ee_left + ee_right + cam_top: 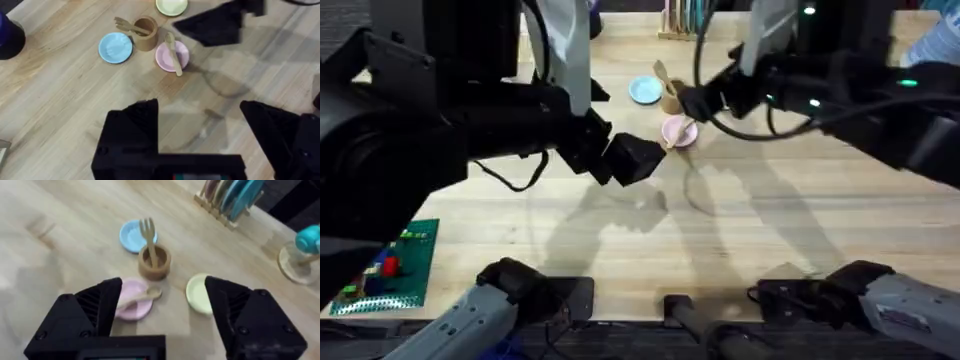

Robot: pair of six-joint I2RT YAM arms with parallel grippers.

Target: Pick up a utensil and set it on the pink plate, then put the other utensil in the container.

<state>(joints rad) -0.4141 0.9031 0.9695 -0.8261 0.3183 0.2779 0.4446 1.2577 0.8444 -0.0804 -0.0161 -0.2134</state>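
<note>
Table (770, 220) pale wood | dish rack (231, 199) at far edge

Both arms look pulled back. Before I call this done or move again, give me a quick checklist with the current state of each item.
1. Spoon on the pink plate: ok, handle overhangs the rim.
2. Fork in the brown cup: ok, prongs up, leaning out.
3. Cup upright: ok.
4. Left gripper open and holding nothing: ok.
5. Right gripper open and holding nothing: ok.
6. Blue plate and yellow plate bare: ok.
</note>
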